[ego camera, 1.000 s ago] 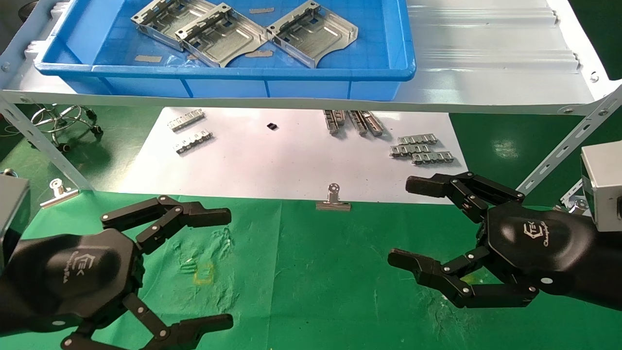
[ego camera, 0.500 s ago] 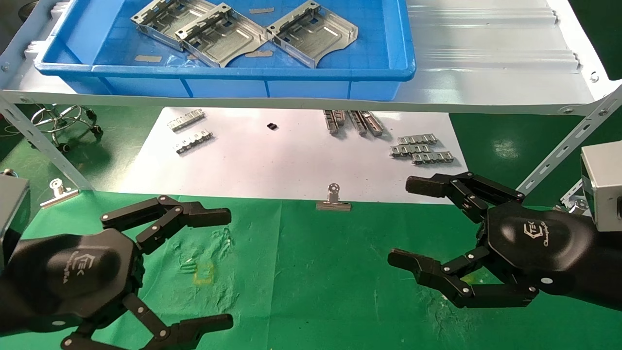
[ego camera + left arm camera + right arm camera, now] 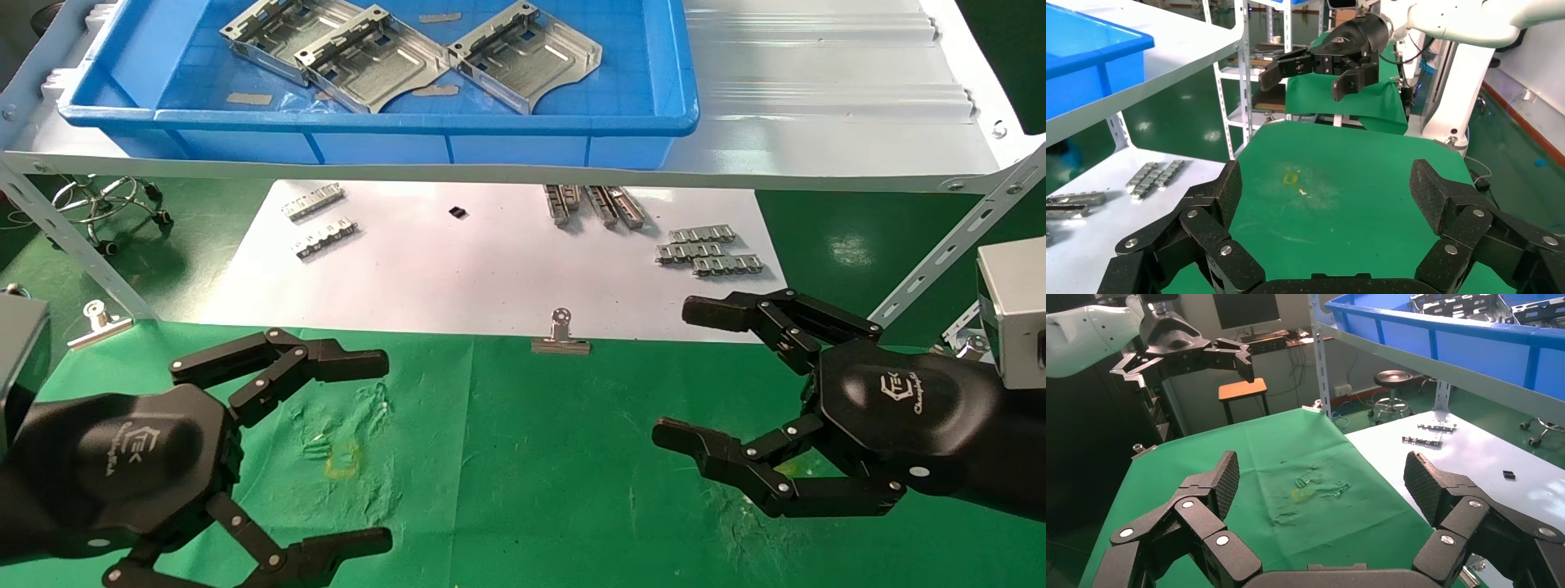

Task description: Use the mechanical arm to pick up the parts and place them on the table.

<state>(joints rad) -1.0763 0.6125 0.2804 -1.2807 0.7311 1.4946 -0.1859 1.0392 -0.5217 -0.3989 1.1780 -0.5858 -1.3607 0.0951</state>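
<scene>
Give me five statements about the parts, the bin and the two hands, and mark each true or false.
1. Three parts lie in the blue bin. True.
2. The left gripper holds a part. False: it is open and empty.
3. The right gripper is open above the green cloth. True.
4. The bin sits on the green cloth. False: it rests on the white shelf.
5. A binder clip grips the white sheet at its near edge. True.

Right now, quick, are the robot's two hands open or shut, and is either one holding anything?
Left hand: open, holding nothing, over the green table.
Right hand: open, holding nothing, over the same table.
</scene>
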